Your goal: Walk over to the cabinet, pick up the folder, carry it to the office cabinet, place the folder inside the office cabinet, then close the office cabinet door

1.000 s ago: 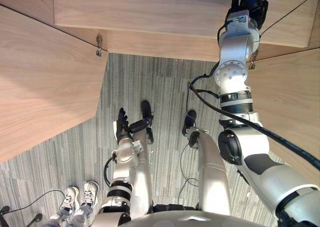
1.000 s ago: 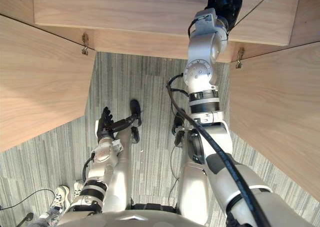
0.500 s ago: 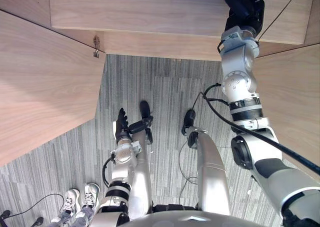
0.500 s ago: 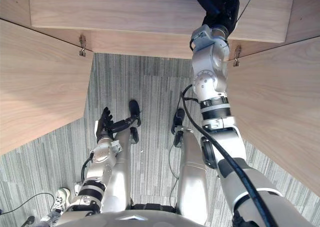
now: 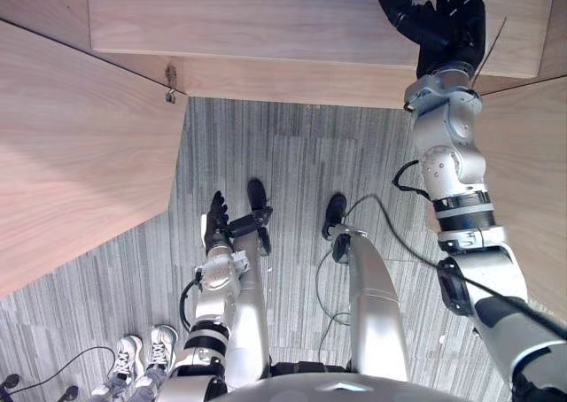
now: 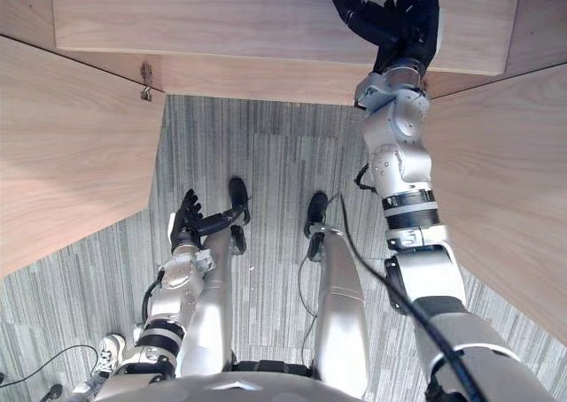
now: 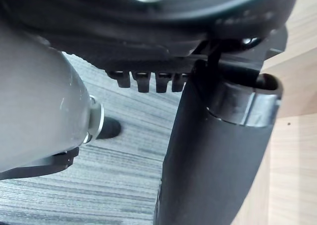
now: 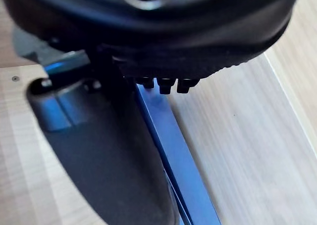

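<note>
progress: folder (image 8: 173,150) lies flat on the wooden shelf (image 5: 266,21) of the office cabinet, so placing looks done; closing the doors is left.
right hand (image 5: 443,21): raised at the shelf, fingers spread wide, holding nothing.
folder from hand: just beyond the right hand, blue edge running beside its thumb; contact cannot be told.
doors: left door (image 5: 80,145) and right door (image 5: 532,172) stand open either side of that hand.
left hand (image 5: 215,220): hangs low, fingers relaxed, empty.
</note>
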Available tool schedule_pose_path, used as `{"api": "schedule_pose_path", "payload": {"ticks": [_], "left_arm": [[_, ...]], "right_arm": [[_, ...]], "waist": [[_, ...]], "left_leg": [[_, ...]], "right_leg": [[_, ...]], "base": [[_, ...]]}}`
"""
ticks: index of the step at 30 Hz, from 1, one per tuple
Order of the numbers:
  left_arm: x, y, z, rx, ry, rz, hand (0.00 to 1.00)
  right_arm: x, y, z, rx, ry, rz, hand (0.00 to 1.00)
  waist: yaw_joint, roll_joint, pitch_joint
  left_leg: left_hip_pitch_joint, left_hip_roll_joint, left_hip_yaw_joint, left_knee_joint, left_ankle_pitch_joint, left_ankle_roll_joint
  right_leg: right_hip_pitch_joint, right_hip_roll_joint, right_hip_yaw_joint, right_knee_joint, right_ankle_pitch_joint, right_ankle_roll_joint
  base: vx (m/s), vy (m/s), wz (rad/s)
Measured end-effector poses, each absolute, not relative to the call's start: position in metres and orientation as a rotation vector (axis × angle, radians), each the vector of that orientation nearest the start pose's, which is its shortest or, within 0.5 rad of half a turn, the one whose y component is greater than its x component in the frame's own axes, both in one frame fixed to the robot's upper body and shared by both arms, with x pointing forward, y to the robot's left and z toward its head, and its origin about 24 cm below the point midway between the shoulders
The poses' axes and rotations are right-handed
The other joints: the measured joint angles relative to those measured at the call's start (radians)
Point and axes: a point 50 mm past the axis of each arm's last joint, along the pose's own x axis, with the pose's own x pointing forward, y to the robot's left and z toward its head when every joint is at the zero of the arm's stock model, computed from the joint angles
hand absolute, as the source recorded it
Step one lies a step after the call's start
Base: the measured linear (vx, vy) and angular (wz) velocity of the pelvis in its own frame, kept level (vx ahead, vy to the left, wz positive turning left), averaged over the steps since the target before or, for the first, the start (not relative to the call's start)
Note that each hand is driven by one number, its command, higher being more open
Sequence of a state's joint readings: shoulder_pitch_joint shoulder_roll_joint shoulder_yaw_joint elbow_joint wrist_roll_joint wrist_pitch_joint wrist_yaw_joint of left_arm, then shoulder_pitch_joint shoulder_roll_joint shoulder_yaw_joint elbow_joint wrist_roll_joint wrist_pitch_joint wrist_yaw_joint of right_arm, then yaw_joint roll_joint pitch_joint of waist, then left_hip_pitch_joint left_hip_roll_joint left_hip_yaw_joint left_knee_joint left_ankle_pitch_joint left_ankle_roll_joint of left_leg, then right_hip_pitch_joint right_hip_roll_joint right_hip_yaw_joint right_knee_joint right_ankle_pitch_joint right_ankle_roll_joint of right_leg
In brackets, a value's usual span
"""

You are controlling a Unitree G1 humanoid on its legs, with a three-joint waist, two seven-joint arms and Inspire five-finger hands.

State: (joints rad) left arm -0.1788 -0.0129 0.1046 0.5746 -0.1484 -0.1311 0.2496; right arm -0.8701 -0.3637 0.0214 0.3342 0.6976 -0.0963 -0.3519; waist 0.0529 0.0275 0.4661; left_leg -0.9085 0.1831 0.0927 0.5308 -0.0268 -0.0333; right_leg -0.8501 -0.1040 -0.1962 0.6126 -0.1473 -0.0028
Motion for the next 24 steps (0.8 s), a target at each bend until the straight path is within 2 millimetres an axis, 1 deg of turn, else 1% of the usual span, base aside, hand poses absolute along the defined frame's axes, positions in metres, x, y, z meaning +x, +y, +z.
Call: {"api": "schedule_pose_path", "payload": {"ticks": [3, 11, 13, 15, 21, 24], "left_arm": [[0.265, 0.17, -0.035, -0.139, 0.29, 0.319, 1.0], [0.263, 0.173, -0.037, -0.132, 0.296, 0.302, 1.0], [0.262, 0.174, -0.038, -0.128, 0.299, 0.302, 1.0], [0.259, 0.177, -0.039, -0.12, 0.303, 0.297, 1.0], [0.253, 0.187, -0.042, -0.092, 0.303, 0.295, 1.0], [0.251, 0.19, -0.044, -0.081, 0.309, 0.29, 1.0]], "right_arm": [[0.365, -0.194, 0.25, 0.363, -0.52, -0.103, 1.0], [0.361, -0.211, 0.244, 0.242, -0.507, -0.055, 1.0], [0.36, -0.212, 0.242, 0.213, -0.501, -0.038, 1.0], [0.359, -0.213, 0.239, 0.144, -0.483, 0.009, 1.0], [0.359, -0.208, 0.231, 0.01, -0.43, 0.118, 1.0], [0.359, -0.205, 0.226, -0.051, -0.398, 0.167, 1.0]], "waist": [[0.0, 0.0, 0.0], [-0.001, -0.003, -0.001], [-0.001, -0.008, -0.003], [-0.002, -0.014, -0.007], [-0.002, -0.043, -0.022], [-0.001, -0.05, -0.026]], "left_leg": [[0.001, 0.0, 0.001, 0.0, -0.002, 0.003], [0.011, -0.001, 0.006, -0.001, -0.008, 0.011], [0.014, -0.001, 0.009, -0.002, -0.01, 0.012], [0.02, 0.0, 0.011, -0.003, -0.012, 0.014], [0.023, -0.001, 0.015, -0.007, -0.015, 0.016], [0.026, -0.001, 0.017, -0.009, -0.016, 0.017]], "right_leg": [[0.004, 0.0, 0.0, -0.007, 0.002, 0.002], [0.018, 0.0, 0.002, -0.02, 0.004, 0.007], [0.019, 0.0, 0.005, -0.022, 0.005, 0.008], [0.028, 0.001, 0.005, -0.028, 0.005, 0.009], [0.033, 0.0, 0.006, -0.04, 0.007, 0.011], [0.035, 0.0, 0.006, -0.042, 0.007, 0.011]], "base": [[0.03, 0.039, -0.01], [0.01, 0.017, -0.01], [0.01, 0.012, -0.02], [0.0, 0.0, 0.0], [0.02, 0.012, 0.0], [0.0, 0.0, 0.0]]}}
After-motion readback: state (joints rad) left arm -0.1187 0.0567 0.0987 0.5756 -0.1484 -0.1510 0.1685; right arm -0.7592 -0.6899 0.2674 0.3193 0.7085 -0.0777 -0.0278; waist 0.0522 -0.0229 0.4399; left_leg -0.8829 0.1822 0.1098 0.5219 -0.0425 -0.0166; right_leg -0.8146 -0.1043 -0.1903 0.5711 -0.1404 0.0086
